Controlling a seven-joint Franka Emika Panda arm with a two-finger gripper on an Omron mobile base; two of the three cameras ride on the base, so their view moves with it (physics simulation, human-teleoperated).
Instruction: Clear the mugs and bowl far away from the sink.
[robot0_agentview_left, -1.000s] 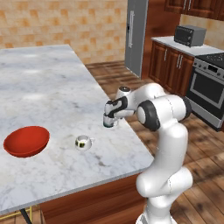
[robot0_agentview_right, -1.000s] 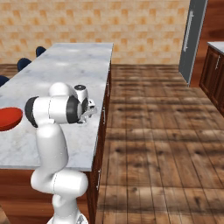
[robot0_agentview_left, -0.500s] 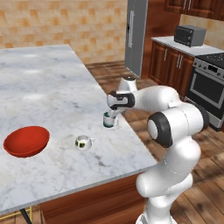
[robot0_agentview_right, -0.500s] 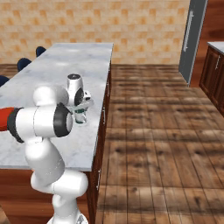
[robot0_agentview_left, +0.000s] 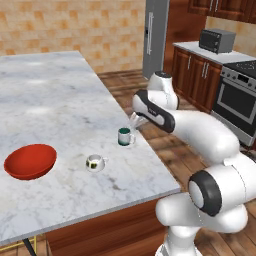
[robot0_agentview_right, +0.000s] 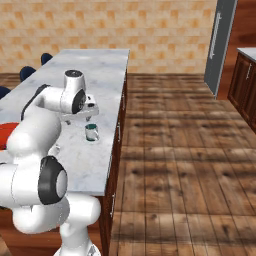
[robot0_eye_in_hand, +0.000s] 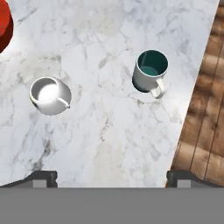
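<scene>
My gripper (robot0_agentview_left: 133, 120): jaws wide apart, holding nothing, hovering above the counter (robot0_agentview_left: 50, 100) edge.

Green-lined mug (robot0_eye_in_hand: 150, 71): upright just below me. Probably light, rigid, glazed-slick; best pinched across the rim.

White mug (robot0_eye_in_hand: 50, 95): nearby; squat, likewise.

Red bowl (robot0_agentview_left: 30, 161): farther along; wide, so take it by the rim.

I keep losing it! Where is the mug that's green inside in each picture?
Left base view: green-lined mug mid-frame, near the counter's right edge.
Right base view: left of centre, near the counter edge.
Hand view: upper right.
Shared landmark: the squat white mug.
</scene>
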